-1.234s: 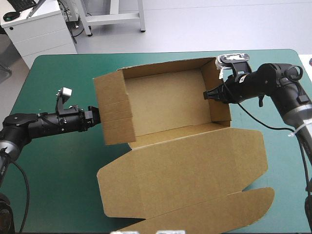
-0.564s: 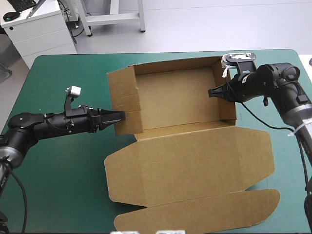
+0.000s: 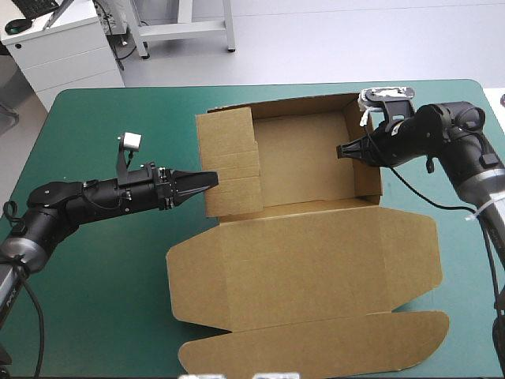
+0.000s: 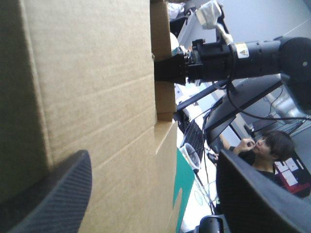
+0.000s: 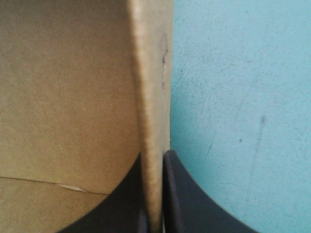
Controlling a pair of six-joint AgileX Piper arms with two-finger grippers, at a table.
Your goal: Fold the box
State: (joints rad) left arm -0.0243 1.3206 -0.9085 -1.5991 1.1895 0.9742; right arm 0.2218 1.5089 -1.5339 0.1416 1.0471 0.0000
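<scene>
In the high view we count one brown box (image 3: 300, 268) on the teal-green table (image 3: 102, 118). It is an open tray in the upper middle of the frame, with its lid lying flat below it. There are two grippers. The left gripper (image 3: 207, 180), at centre left, meets the tray's left wall with its tip, and the right gripper (image 3: 344, 150), at upper right, sits at the right wall.

In the left wrist view we see two black fingers (image 4: 58, 194) standing wide apart and holding nothing, one of them close against the board.

In the right wrist view two fingers (image 5: 187, 204) are nearly closed, pinching the wall's edge between them
</scene>
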